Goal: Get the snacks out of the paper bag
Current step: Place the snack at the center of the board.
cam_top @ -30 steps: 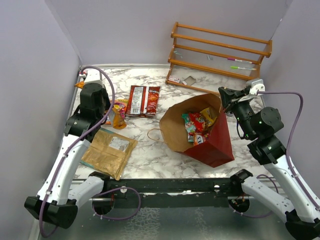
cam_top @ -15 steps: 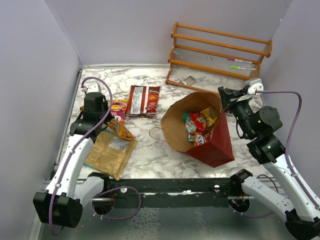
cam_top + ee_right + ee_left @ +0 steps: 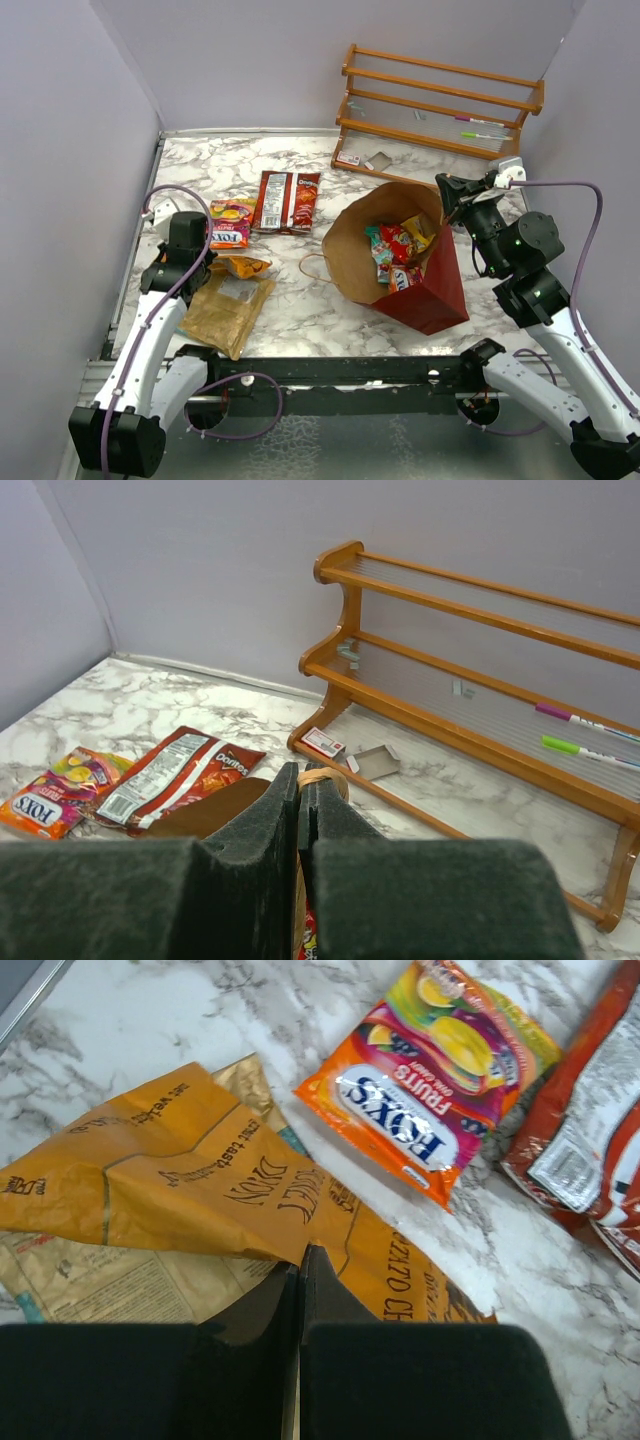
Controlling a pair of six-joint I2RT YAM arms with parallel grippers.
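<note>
Left gripper point(image 3: 300, 1252) was pinched shut on orange chip bag point(image 3: 180, 1175), well left of paper bag point(image 3: 432, 292) | right gripper point(image 3: 299, 772) was clamped on bag rim | snacks point(image 3: 398, 248) lay inside | advised: release flat, clear of mouth, rim steady.

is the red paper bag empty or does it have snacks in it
Not empty. The red paper carrier bag gapes open at its mouth, and colourful crinkly packets show inside.

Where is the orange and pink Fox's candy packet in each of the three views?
Top external: the orange and pink Fox's candy packet lies left of centre.
Left wrist: upper middle.
Right wrist: bottom left edge.
Landmark in all three: the red Doritos chip bag right beside it.
</note>
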